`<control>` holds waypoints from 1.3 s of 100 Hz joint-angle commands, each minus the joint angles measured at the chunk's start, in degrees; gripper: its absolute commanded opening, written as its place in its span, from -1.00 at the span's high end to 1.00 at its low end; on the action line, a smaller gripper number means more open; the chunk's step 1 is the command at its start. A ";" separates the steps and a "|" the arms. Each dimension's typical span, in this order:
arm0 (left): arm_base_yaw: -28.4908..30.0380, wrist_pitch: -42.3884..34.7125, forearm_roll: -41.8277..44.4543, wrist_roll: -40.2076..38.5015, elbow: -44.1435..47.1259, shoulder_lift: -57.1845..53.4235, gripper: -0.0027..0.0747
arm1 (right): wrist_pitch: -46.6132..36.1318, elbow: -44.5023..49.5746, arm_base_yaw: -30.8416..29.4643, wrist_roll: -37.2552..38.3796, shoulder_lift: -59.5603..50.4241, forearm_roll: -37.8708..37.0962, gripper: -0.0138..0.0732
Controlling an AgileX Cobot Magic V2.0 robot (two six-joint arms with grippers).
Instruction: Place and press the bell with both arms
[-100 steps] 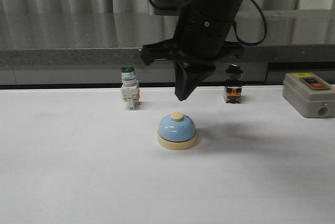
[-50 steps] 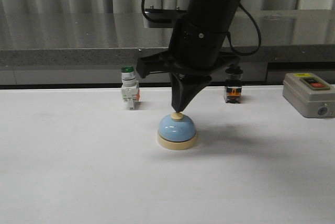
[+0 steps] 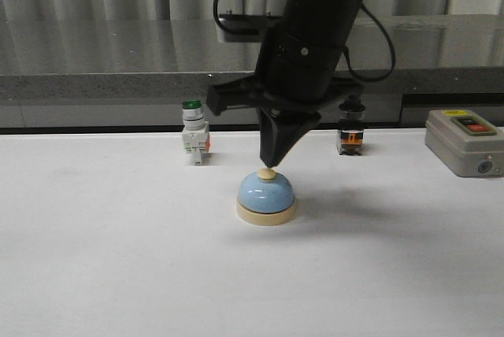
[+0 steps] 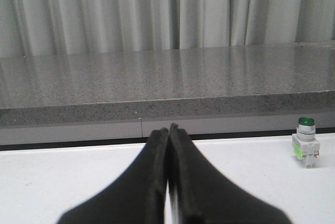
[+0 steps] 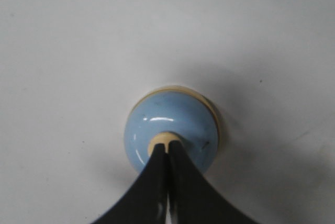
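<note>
The light-blue bell [image 3: 266, 195] with its cream base stands on the white table, near the middle. My right gripper [image 3: 268, 165] is shut and points straight down, its tips touching the cream top button. In the right wrist view the shut fingertips [image 5: 167, 144] rest on the button at the top of the blue dome [image 5: 183, 119]. My left gripper [image 4: 169, 128] is shut and empty, well above the table and facing the grey counter. The left arm does not show in the front view.
A green-capped white pushbutton [image 3: 194, 142] stands behind and left of the bell; it also shows in the left wrist view [image 4: 305, 148]. A small black and orange switch [image 3: 350, 134] stands behind right. A grey box with a red button [image 3: 465, 142] sits at the far right. A grey counter ledge [image 3: 118, 85] runs along the back.
The right gripper came down from above the bell onto its top button and has stayed there over the last half second. The bell has not moved.
</note>
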 commanded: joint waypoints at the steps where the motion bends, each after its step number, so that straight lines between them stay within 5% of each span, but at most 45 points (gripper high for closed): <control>1: 0.12 -4.84 0.02 -0.42 2.45 -1.79 0.98 | -1.18 -1.66 -0.52 -0.60 -6.73 0.27 0.82; 35: 0.12 -4.84 0.02 -0.42 2.45 -1.79 0.98 | -2.29 2.09 -6.15 -0.60 -18.93 -2.38 0.82; 96: 0.12 -4.84 0.02 -0.42 2.45 -1.79 0.98 | -13.96 39.27 -25.14 -0.60 -59.75 -3.21 0.82; 130: 0.12 -4.84 0.02 -0.42 2.45 -1.79 0.98 | -14.10 49.52 -27.16 -0.60 -81.64 -3.21 0.82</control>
